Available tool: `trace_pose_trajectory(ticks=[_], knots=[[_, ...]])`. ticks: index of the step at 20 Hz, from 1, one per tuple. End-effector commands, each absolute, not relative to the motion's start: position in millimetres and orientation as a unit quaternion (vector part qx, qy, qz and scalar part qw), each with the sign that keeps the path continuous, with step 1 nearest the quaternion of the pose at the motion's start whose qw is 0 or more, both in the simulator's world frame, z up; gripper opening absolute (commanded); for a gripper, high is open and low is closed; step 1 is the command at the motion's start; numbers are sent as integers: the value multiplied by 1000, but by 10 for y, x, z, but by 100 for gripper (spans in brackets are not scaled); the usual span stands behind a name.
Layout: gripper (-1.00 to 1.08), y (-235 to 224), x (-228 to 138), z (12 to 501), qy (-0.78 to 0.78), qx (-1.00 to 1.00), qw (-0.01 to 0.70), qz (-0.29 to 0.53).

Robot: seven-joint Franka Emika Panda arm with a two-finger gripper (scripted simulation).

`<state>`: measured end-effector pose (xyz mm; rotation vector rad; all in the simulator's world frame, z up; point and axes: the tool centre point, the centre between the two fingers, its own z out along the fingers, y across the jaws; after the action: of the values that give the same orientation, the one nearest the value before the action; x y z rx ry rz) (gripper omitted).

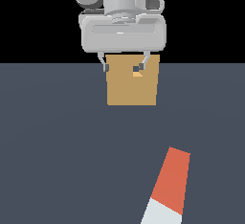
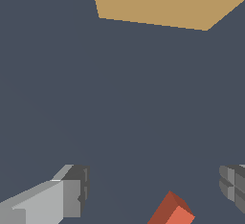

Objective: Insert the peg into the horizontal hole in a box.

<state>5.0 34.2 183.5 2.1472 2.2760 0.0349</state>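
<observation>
The peg (image 1: 170, 189) lies on the dark floor near the front of the exterior view, orange-red end pointing toward the box, pale grey-white part running off the frame's lower edge. The tan box (image 1: 132, 85) stands farther back, its small dark square hole (image 1: 138, 70) near the top of the facing side. My gripper (image 1: 125, 66) hangs open in front of the box's upper part, well above the floor, with nothing between its fingers. In the wrist view the fingers (image 2: 72, 194) stand wide apart, the peg's orange-red end (image 2: 171, 212) shows between them, and the box (image 2: 167, 0) sits beyond.
A flat dark grey-blue floor (image 1: 57, 146) spreads around the box and peg. Behind it the background is black. Nothing else shows.
</observation>
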Motion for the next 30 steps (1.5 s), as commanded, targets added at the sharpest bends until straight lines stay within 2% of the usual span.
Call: trace_pose_trajectory(ticks=[1, 6, 11, 18, 24, 30], knots=[[100, 342, 50, 1835, 727, 686, 6, 11], [100, 238, 90, 1789, 719, 695, 6, 11], [100, -87, 198, 1649, 693, 720, 6, 9], [100, -971, 365, 1281, 621, 784, 5, 5], [100, -1807, 362, 942, 548, 836, 3, 2], [100, -2311, 281, 736, 501, 866, 1, 0]])
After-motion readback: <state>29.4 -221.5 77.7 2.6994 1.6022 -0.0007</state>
